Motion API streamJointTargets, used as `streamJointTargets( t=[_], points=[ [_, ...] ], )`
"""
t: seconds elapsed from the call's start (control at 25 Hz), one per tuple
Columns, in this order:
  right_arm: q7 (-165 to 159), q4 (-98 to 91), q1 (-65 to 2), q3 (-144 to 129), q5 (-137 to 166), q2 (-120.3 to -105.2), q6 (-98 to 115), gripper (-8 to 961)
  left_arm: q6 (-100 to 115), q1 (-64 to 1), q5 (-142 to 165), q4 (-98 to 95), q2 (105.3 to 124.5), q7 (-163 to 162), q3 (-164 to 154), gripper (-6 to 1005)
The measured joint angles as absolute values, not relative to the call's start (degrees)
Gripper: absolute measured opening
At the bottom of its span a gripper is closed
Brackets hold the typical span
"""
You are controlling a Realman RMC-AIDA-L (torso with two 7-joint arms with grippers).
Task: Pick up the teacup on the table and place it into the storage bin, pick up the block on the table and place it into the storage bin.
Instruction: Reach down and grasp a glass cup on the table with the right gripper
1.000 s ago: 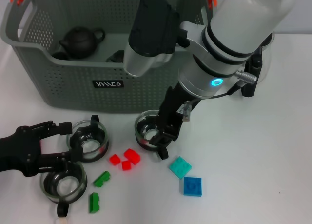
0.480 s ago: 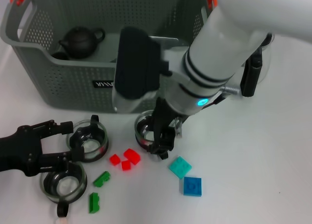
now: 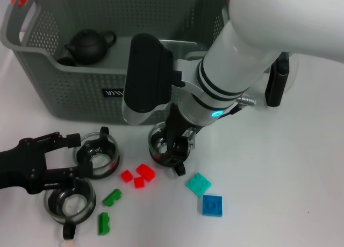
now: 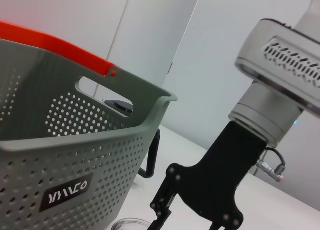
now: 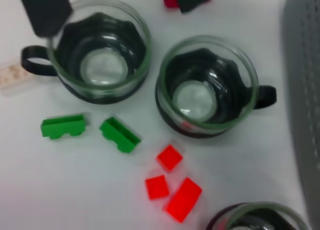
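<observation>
A white table [image 3: 279, 171] carries everything, with the large grey perforated storage bin [image 3: 80, 91] as the landmark at its far side. Nearest the robot, well in front of the bin, lie 2 green blocks [image 3: 107, 209], 3 small red blocks [image 3: 138, 176], a teal block [image 3: 198, 184] and a blue block [image 3: 212, 205]. The left gripper [image 3: 59, 155] is parked there too, its black fingers spread wide between 2 glass teacups with black handles [image 3: 99, 154], gripping neither.

Closer to the bin, just before its front wall, stands a 3rd glass teacup [image 3: 161, 145]. The right gripper [image 3: 174, 150] reaches down at this cup's rim; its fingers have not closed yet. Inside the bin rests a black teapot [image 3: 88, 45].

The teacup pick seems to be in hand. Next comes a firm hold on the rim, a lift clear of the front wall, then release inside.
</observation>
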State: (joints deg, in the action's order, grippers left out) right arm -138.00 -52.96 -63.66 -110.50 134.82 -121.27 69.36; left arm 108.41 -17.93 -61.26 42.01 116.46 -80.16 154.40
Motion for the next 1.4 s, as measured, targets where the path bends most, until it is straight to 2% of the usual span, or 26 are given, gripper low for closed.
streamJointTargets(
  t=[1.4],
  points=[
    [-137.6,-47.5,-64.0,-110.7,130.3,-121.3,67.4,486,107.7,-18.1,-61.3,41.8,116.95,-79.2,154.8,905]
  ],
)
